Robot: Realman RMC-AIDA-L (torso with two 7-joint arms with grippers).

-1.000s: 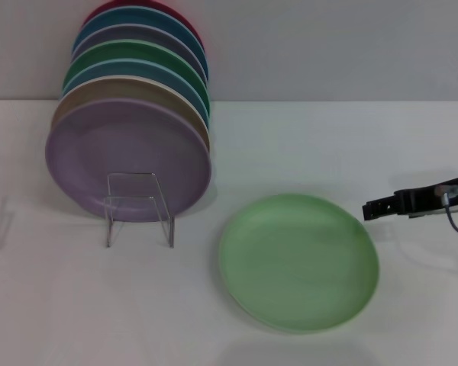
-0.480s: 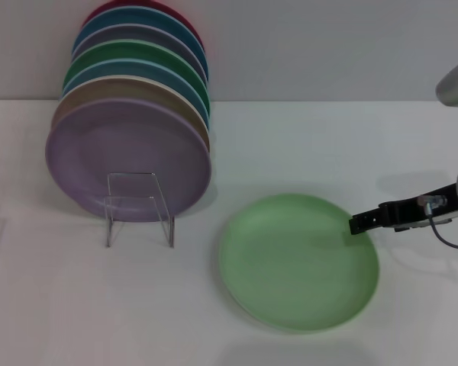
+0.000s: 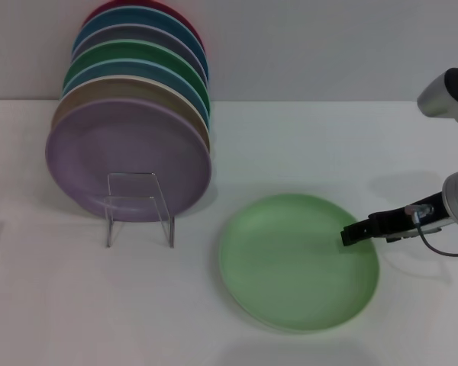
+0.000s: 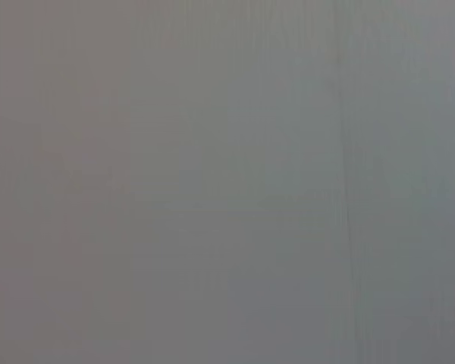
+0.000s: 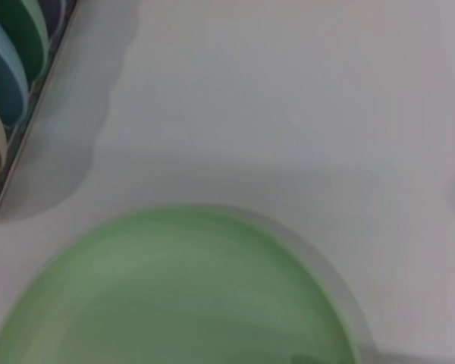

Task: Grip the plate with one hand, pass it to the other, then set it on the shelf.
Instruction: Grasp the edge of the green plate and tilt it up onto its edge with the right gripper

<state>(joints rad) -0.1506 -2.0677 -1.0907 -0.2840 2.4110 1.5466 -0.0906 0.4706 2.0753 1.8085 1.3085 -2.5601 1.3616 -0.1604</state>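
The pale mint-green plate (image 3: 298,261) lies flat on the white table, right of centre. It also fills the lower part of the right wrist view (image 5: 174,296). My right gripper (image 3: 351,234), slim and black on a grey-silver arm with a cable, reaches in from the right. Its tip is over the plate's right rim. The silver wire rack (image 3: 139,206) stands at the left, in front of a row of upright plates. My left gripper is out of view, and the left wrist view shows only a flat grey surface.
Several coloured plates stand on edge behind the rack, with a lilac plate (image 3: 126,156) foremost. Their edges show in the right wrist view (image 5: 11,61). A second silver arm segment (image 3: 446,95) is at the far right. The white table (image 3: 305,145) meets a grey wall behind.
My right gripper has moved left and slightly down, from beside the plate's right edge to over its right rim. The plate and rack have not moved.
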